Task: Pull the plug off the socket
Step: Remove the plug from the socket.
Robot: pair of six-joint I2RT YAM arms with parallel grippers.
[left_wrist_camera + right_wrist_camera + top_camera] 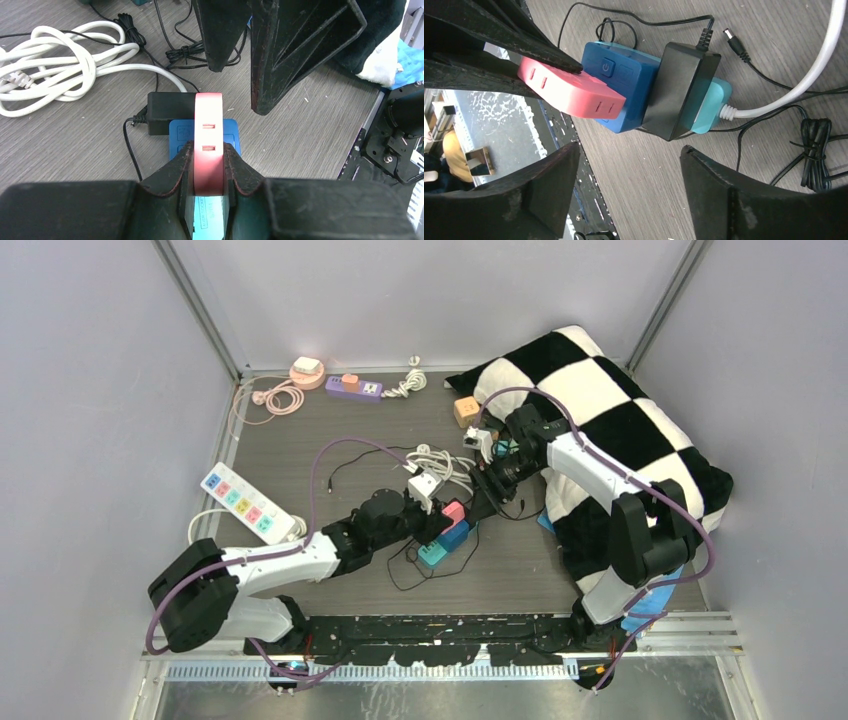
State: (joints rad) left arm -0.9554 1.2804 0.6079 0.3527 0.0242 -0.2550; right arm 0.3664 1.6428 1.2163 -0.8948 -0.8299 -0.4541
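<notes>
The plug [679, 90] was a matte black power brick, boxy and square-edged. It sat in the socket [452, 536], lying across the seam between a glossy blue block [624, 85] with a moulded power button and a pale teal block [710, 107]. Its body hid the place where its pins met the socket.

A smooth pink block [569, 90], slotted in pairs along its face, stood at the blue block's other end, tilted up a little. Whether it was joined to the blue block or merely rested on it could not be told.

The left end effector [207, 155] had its scuffed black fingers closed tight on that pink block, one on each side. The right end effector [630, 150] hung over the socket with its fingers spread wide, holding nothing — the plug lay clear of both tips.

A thick white cable [736, 112] left the teal end through a ribbed collar and ran out of the right wrist view. The thin black cord [814, 145] was tied into a small bundle on the grey wood-grain bench [75, 150], and its barrel tip [735, 44] lay free. In the left wrist view only a sliver of teal showed between the fingers.
</notes>
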